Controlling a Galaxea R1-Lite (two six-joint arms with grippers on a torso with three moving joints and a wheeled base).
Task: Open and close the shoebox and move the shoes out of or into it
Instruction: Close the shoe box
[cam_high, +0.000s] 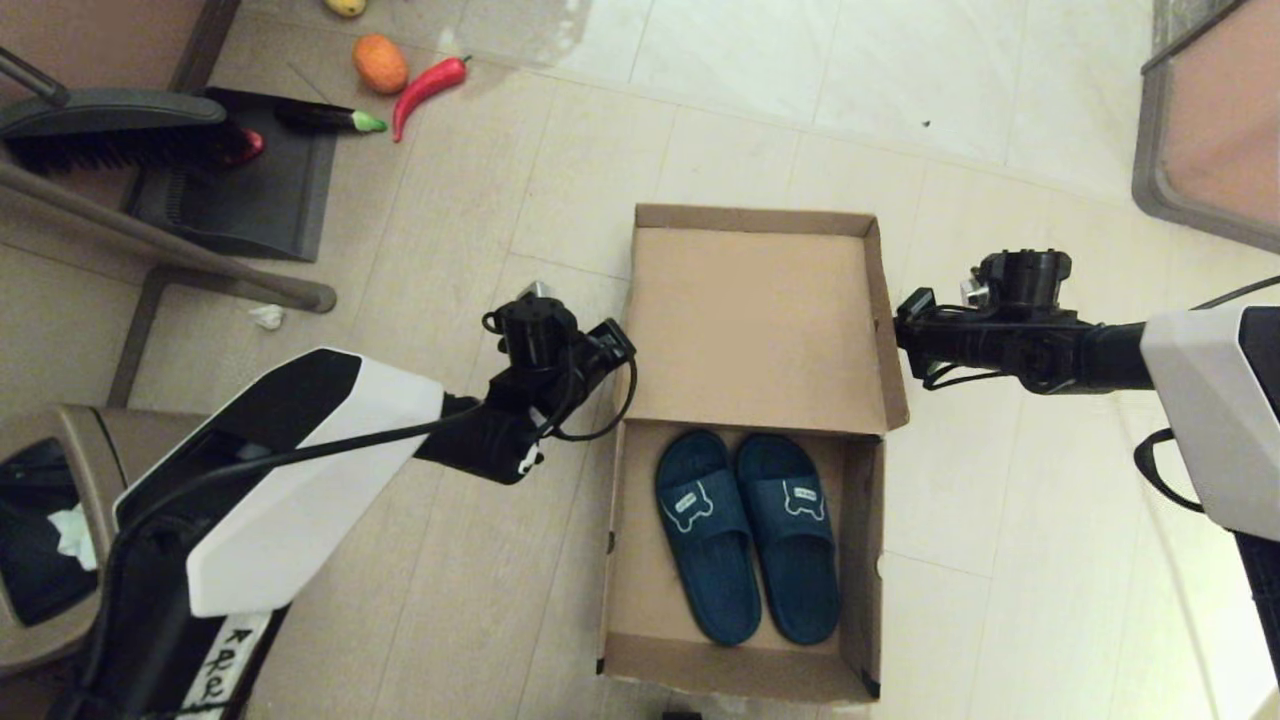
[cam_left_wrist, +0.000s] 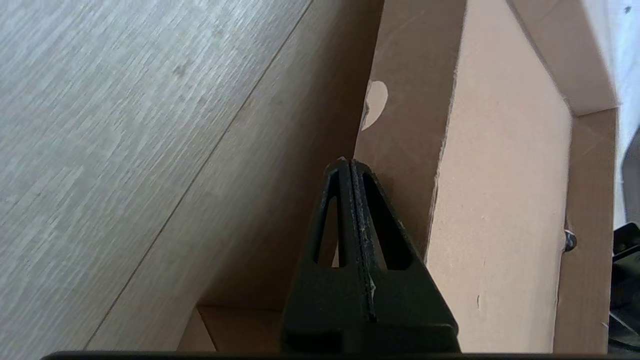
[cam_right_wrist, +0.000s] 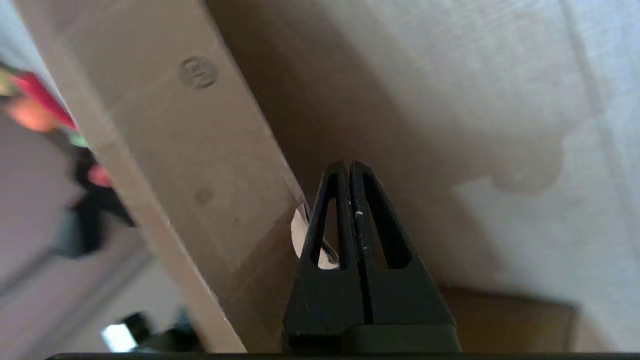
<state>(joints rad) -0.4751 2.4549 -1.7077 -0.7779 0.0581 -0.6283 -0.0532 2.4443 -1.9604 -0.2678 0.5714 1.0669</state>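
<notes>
The shoebox (cam_high: 622, 590) stands open on the floor, and its lid (cam_high: 755, 320) is raised and leans back. Inside lie the two teal shoes (cam_high: 705, 540) side by side, straps up, each with a bear outline. My left gripper (cam_high: 600, 360) hangs by the lid's left side flap (cam_left_wrist: 405, 125). It is shut and empty, and its tips (cam_left_wrist: 350, 162) sit just outside the flap. My right gripper (cam_high: 915, 320) is beside the lid's right side flap (cam_right_wrist: 200, 165), also shut on nothing (cam_right_wrist: 348, 164).
A dustpan (cam_high: 240, 190) and brush (cam_high: 110, 130) lie at the upper left, beside a toy eggplant (cam_high: 320, 118), a red chilli (cam_high: 428, 88) and an orange vegetable (cam_high: 380, 62). A brown trash bin (cam_high: 40, 540) stands at the lower left. Metal furniture legs (cam_high: 160, 250) cross the left; more furniture (cam_high: 1210, 130) is at the upper right.
</notes>
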